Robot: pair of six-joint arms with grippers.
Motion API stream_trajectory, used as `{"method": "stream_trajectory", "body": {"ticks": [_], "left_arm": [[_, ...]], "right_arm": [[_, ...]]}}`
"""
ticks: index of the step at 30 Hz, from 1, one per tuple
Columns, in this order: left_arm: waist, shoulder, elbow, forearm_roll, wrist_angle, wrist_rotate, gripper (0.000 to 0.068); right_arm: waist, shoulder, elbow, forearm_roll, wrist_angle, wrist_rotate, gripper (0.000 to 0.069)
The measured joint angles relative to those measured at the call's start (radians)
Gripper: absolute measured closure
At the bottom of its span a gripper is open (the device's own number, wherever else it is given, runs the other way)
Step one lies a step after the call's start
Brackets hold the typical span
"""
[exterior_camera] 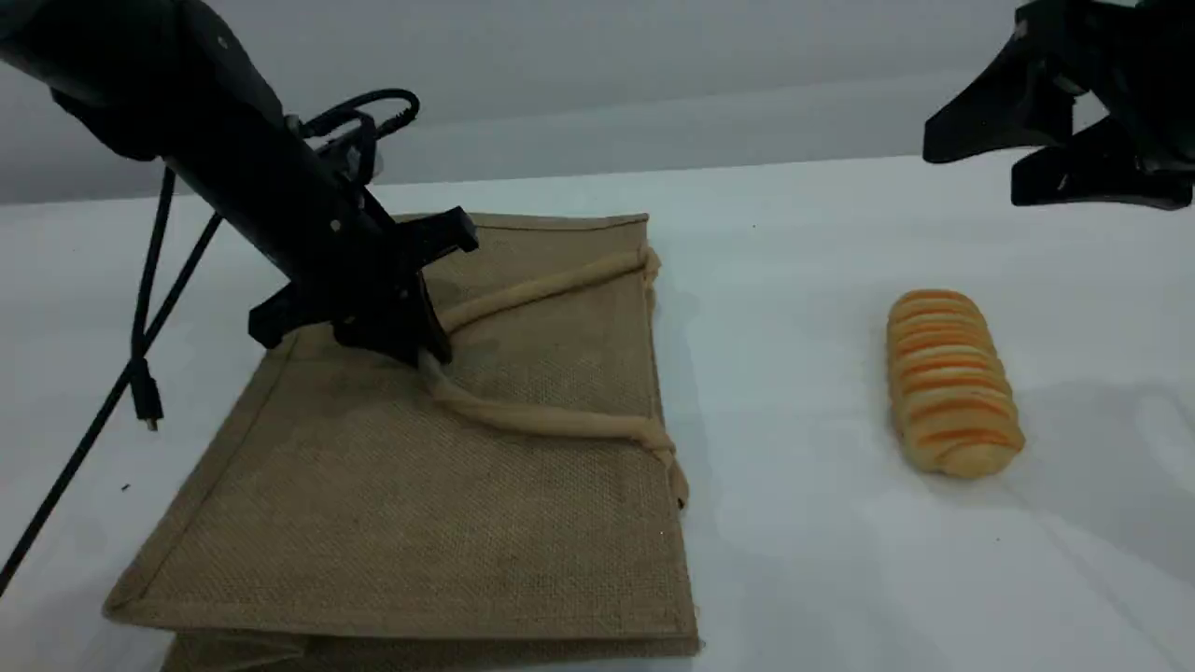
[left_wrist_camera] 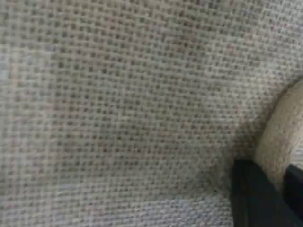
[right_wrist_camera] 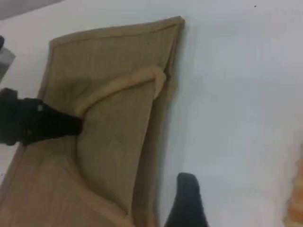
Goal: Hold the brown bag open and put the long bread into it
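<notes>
Flat on table (exterior_camera: 803, 233), one brown bag (exterior_camera: 373, 495), one long bread (exterior_camera: 952, 381), two grippers

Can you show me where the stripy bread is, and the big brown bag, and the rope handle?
long bread (exterior_camera: 952, 383), scene view: middle of its striped top.
brown bag (exterior_camera: 392, 523), scene view: bare woven face, front half.
rope handle (exterior_camera: 551, 420), scene view: the nearer strand lying across the bag.

Bare table (exterior_camera: 803, 308) lies open between the flat bag (exterior_camera: 420, 504) and the bread (exterior_camera: 952, 383); the left arm (exterior_camera: 261, 187) and dangling cable (exterior_camera: 140, 373) block the bag's left.
</notes>
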Motion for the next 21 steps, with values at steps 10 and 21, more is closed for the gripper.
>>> {"method": "stream_trajectory", "body": {"ticks": [10,21], "left_arm": [[0.0,-0.09,-0.219,0.003,0.309,0.055,0.059],[0.001,-0.291,-0.508,0.02,0.711,0.23,0.059]], "right_arm": [[0.0,0.124,0.0,0.012,-0.059,-0.107,0.0205],[0.0,0.145,-0.039,0.012,-0.137,-0.125,0.0205]]}}
